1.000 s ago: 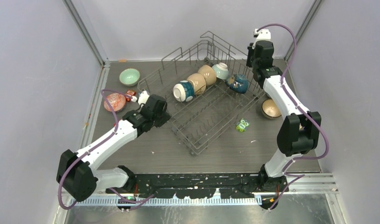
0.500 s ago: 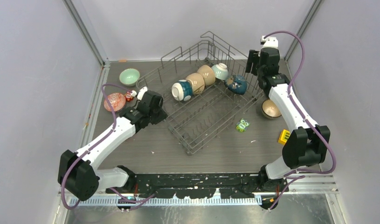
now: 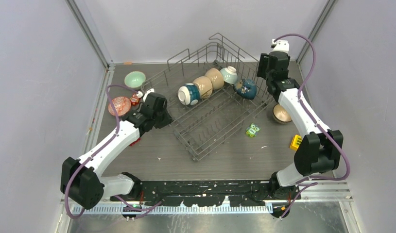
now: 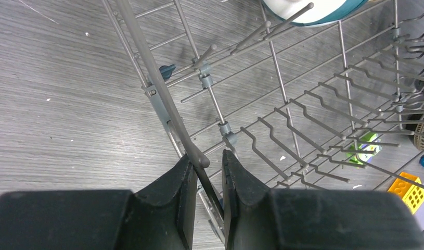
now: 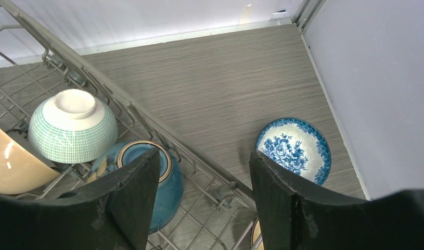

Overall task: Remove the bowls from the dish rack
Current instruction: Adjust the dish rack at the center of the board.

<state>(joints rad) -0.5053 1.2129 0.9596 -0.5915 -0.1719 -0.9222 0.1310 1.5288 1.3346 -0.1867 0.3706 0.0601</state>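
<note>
The grey wire dish rack [image 3: 220,121] lies slanted mid-table. A row of bowls leans inside it: a white-teal one [image 3: 189,94], two tan ones [image 3: 204,86], a pale green-checked one [image 3: 230,74] [image 5: 73,127] and a dark blue one [image 3: 248,88] [image 5: 170,192]. My left gripper [image 3: 159,110] [image 4: 205,166] is shut on the rack's near-left rim wire [image 4: 163,99]. My right gripper [image 3: 266,65] [image 5: 204,172] hangs open above the rack's far right corner, with the dark blue bowl under its left finger. A blue-white patterned bowl [image 5: 293,148] sits on the table by the right wall.
Outside the rack stand a mint green bowl [image 3: 134,79], a pink-red bowl [image 3: 119,105] and a brown bowl [image 3: 282,113]. A red block [image 3: 135,99], a green owl [image 3: 252,130] and a yellow block [image 3: 296,141] lie on the table. Walls close in on three sides.
The left gripper has drawn the rack a little to the left. The right gripper's jaws have opened, and its elbow has swung out right, uncovering the yellow block.
</note>
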